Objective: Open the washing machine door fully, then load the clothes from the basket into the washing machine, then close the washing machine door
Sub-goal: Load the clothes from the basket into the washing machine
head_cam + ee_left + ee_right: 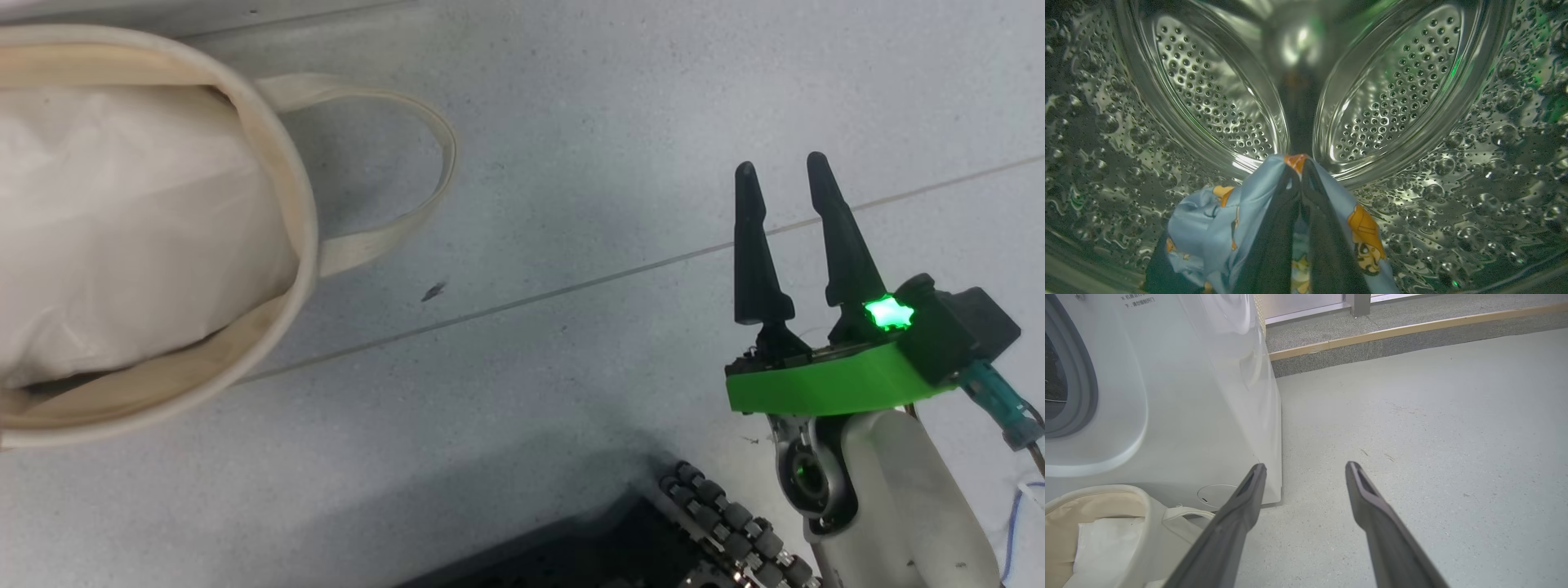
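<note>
In the left wrist view my left gripper is inside the steel drum of the washing machine, shut on the light-blue bear-print clothes, which drape down over both fingers. My right gripper hangs open over the bare floor with nothing between its fingers. The cream canvas basket sits at the left of the head view, one loop handle lying on the floor; it shows at the right wrist view's lower left too. The door is out of view.
A plain white cushion-like bundle lies in the basket. Grey floor spreads between basket and right gripper. My dark wheeled base shows at the bottom. A raised kerb with a wooden strip runs behind the machine.
</note>
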